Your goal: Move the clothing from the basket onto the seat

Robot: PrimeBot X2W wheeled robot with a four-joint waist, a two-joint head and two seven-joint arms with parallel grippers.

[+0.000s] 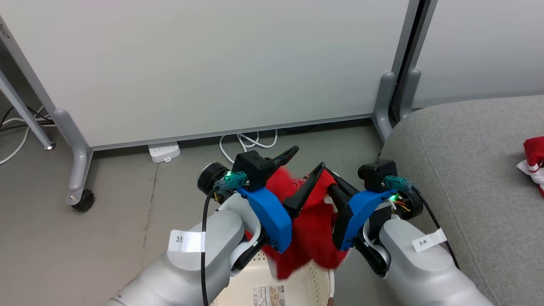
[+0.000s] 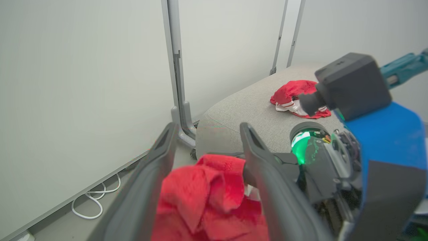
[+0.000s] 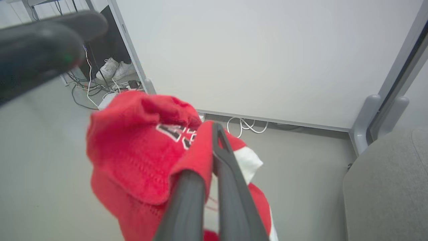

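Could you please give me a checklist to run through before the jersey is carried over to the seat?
1. Jaws of right gripper shut on jersey: ok.
2. Jaws of left gripper open: ok.
3. Left jaws free of jersey: not ok, cloth sits between them.
4. Jersey lifted clear of basket: cannot tell, its hem hangs over it.
5. Bare room on seat: ok, plenty beside the other garment.

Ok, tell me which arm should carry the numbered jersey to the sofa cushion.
Right. The right gripper is shut on the numbered jersey, and the sofa cushion lies on that side. The left gripper stands open around the cloth, gripping nothing.
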